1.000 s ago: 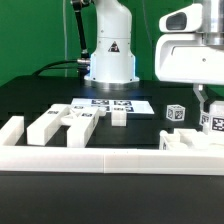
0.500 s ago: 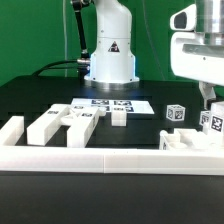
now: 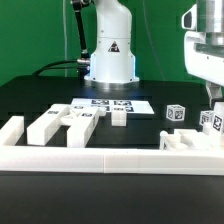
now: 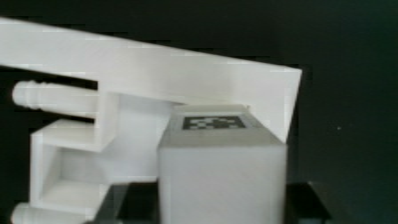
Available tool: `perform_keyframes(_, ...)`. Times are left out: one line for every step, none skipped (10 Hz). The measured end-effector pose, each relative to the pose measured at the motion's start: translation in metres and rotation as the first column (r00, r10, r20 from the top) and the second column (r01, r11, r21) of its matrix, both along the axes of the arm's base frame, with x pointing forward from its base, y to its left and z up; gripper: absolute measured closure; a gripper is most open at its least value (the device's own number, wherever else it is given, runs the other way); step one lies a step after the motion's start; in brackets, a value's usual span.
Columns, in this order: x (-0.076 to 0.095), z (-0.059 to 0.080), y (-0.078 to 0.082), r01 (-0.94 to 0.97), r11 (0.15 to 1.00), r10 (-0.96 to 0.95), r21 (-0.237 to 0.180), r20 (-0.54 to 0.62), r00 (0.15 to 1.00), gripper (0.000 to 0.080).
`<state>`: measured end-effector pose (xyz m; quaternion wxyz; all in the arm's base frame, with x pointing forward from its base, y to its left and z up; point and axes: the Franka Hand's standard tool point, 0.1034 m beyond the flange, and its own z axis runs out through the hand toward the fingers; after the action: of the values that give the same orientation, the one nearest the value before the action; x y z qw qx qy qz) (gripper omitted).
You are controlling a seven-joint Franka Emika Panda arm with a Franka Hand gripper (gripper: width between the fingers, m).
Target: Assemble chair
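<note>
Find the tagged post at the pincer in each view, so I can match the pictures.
Exterior view: the tagged post sits at the exterior view's far right edge, just under the pincer.
Wrist view: the tagged post fills the foreground, with its tag facing the camera.
Shared landmark: the larger white chair part lying right beside the post.

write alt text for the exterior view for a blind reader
A robot gripper hangs at tagged white chair pieces on the exterior view's right of a black table. More chair pieces lie on the exterior view's left, behind a long white border rail.
</note>
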<state>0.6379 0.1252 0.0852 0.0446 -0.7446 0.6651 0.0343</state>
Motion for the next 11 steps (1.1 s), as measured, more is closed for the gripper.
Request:
perform_keyframes(0.0, 0.0, 0.0002, 0.01, 1.0, -0.01, 0.001, -0.001, 1.0, 0.0509)
perform_keyframes(-0.0001, 0.0, 0.0007, -0.01, 1.0, 0.01, 0.001, 0.001, 1.0, 0.0509)
perform_keyframes(-0.0003, 0.0002, 0.0009, -0.061, 0.998, 0.061, 0.0, 0.005, 0.998, 0.0276)
perform_keyframes(-0.0002, 0.0008, 0.0016, -0.115, 0.993, 0.115, -0.001, 0.008, 0.993, 0.0276)
perform_keyframes(-0.0013, 0.0008, 0.004, -0.18, 0.984, 0.18, -0.001, 0.011, 0.984, 0.019)
perform_keyframes(-0.0013, 0.0008, 0.0037, -0.26, 0.966, 0.26, -0.003, 0.02, 0.965, 0.0158)
perform_keyframes(-0.0013, 0.0007, 0.0037, -0.339, 0.941, 0.339, -0.006, 0.029, 0.94, 0.0158)
perform_keyframes(-0.0013, 0.0007, 0.0037, -0.402, 0.916, 0.402, -0.008, 0.036, 0.915, 0.0152)
perform_keyframes(-0.0013, 0.0007, 0.0037, -0.472, 0.881, 0.472, -0.012, 0.044, 0.88, 0.0152)
perform_keyframes(-0.0013, 0.0007, 0.0038, -0.54, 0.842, 0.54, -0.017, 0.051, 0.84, 0.0151)
perform_keyframes(-0.0027, 0.0007, 0.0044, -0.606, 0.795, 0.607, -0.031, 0.043, 0.794, 0.0151)
